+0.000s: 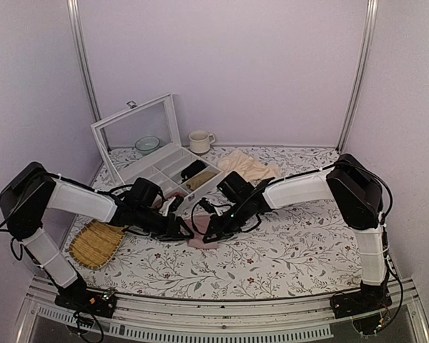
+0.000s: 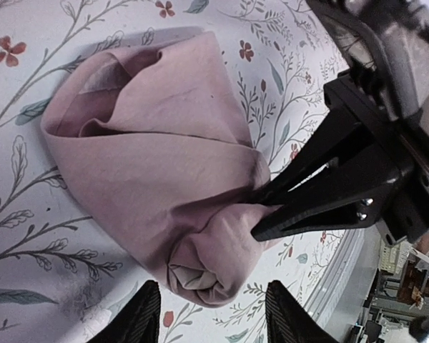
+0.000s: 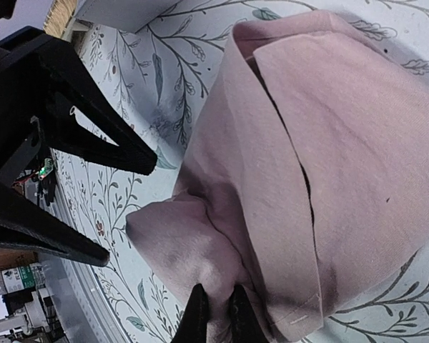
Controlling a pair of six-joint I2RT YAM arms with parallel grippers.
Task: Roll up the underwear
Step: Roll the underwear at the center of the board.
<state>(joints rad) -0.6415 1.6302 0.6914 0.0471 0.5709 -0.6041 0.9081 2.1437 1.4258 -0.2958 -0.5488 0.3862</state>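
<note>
Dusty-pink fabric underwear [image 1: 202,241] lies folded on a white tablecloth printed with thin leafy sprigs and small red flowers [image 1: 286,250], in the near middle of the table, directly between the two grippers. In the left wrist view the underwear [image 2: 164,186] is a layered bundle with overlapping flaps, and one end is curled into a tight scroll. In the right wrist view the folds [image 3: 307,164] overlap in long diagonal edges, with a line of stitching along one hem. The left arm rises from its base at the near left, bends at a raised black elbow by the left wall, and runs its white forearm low and rightward to the cloth. The left gripper [image 1: 180,230] has its black fingers spread wide, one to each side of the scrolled end [image 2: 214,314], holding nothing. The right arm mirrors it, with its elbow high by the right wall and its forearm sloping down to the left. The right gripper [image 1: 213,232] has its fingers pressed together, pinching a fold of pink fabric beside the scroll [image 2: 261,213]. Far left of centre stands a white compartmented box with a clear lid propped open [image 1: 164,168]; a small tag on the lid's top edge is too small to read. A cream mug [image 1: 199,141], a pale green bowl [image 1: 147,143] and a crumpled pale beige cloth [image 1: 249,166] sit near the far wall. A woven bamboo tray [image 1: 93,246] lies at the near left.
</note>
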